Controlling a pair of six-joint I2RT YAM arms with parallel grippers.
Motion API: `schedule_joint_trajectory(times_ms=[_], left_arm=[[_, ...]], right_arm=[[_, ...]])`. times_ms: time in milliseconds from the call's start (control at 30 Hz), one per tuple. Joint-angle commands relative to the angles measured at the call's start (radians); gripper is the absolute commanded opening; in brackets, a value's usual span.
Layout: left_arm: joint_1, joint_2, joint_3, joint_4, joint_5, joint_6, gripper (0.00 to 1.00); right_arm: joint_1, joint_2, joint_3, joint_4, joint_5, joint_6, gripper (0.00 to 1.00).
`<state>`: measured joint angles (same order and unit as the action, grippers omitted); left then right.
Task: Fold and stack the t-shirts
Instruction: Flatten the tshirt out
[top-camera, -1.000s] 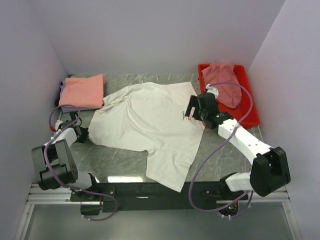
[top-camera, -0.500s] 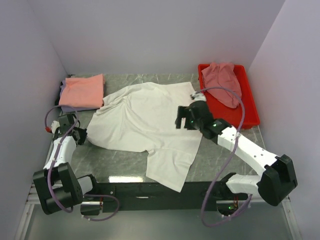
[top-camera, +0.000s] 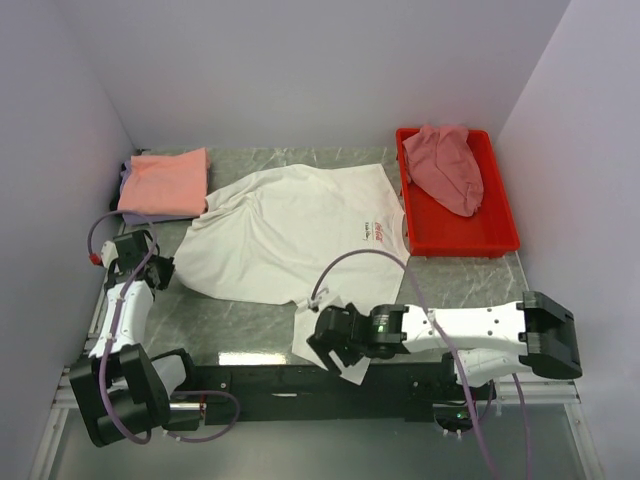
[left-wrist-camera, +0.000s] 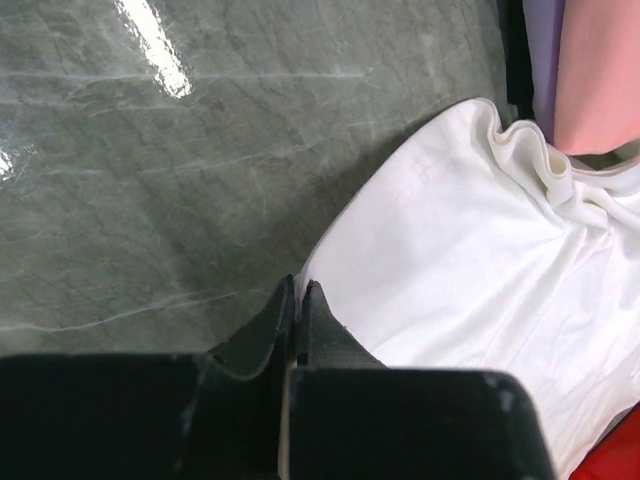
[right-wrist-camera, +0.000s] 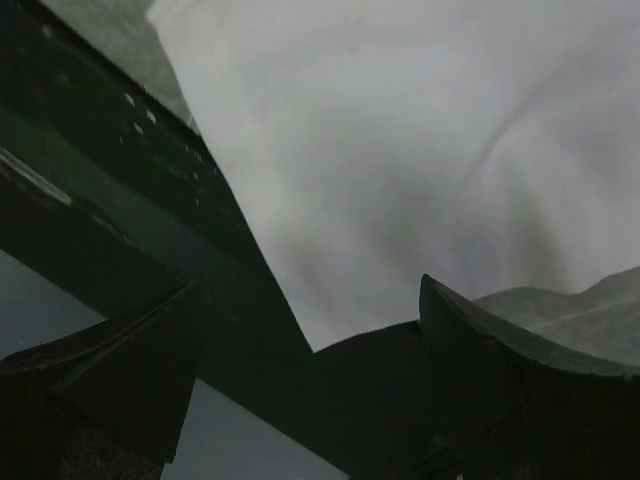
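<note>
Left fingers (left-wrist-camera: 262, 330): one pair, pressed together at the table's left side, tips touching the hem of the white t-shirt; whether any cloth is caught between them cannot be told.
Folded pile: two t-shirts at the far left corner, a salmon-orange t-shirt (top-camera: 165, 180) lying flat on a lavender t-shirt (left-wrist-camera: 545, 40), of which only an edge shows.
White t-shirt (top-camera: 290, 230): one, spread open and unfolded across the middle of the grey marble table (top-camera: 240, 320). Its upper left edge is bunched just beside the pile, a small red print (top-camera: 379, 236) shows toward its right side, and its lower corner reaches the table's near edge.
Right fingers (right-wrist-camera: 480, 340): one pair, spread wide apart and holding nothing, low over the white t-shirt's lower corner at the near edge. The arm lies stretched leftward along the front of the table.
Dusty-pink t-shirt (top-camera: 445, 165): one, crumpled in a heap in the far half of the tray.
Red tray (top-camera: 470, 232): one, at the far right, just beside the white t-shirt's right edge.
Count: four t-shirts, two folded and stacked.
</note>
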<state>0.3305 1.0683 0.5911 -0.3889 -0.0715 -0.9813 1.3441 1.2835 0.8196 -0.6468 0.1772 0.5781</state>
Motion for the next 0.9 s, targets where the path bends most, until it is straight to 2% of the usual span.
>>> schedule_joint_trajectory(times_ms=[0, 167, 367, 567, 733, 867], left_arm=[[-0.001, -0.039, -0.013, 0.005, 0.019, 0.015, 0.01], [-0.001, -0.065, -0.027, 0.001, 0.016, 0.01, 0.01], [-0.002, -0.059, -0.027, -0.001, 0.01, 0.006, 0.01], [-0.002, -0.045, -0.027, -0.004, 0.01, 0.006, 0.01], [-0.002, -0.053, -0.024, -0.011, -0.004, 0.001, 0.01], [-0.002, -0.051, -0.016, -0.025, -0.011, -0.007, 0.01]], right_arm=[[0.061, 0.04, -0.023, -0.041, -0.027, 0.062, 0.9], [0.125, 0.065, -0.04, -0.014, -0.087, 0.062, 0.88], [0.133, 0.089, -0.083, 0.007, -0.142, 0.016, 0.86], [0.133, 0.132, -0.086, 0.007, -0.127, -0.023, 0.81], [0.135, 0.172, -0.077, -0.005, -0.119, -0.035, 0.67], [0.133, 0.197, -0.074, -0.033, -0.111, -0.023, 0.44]])
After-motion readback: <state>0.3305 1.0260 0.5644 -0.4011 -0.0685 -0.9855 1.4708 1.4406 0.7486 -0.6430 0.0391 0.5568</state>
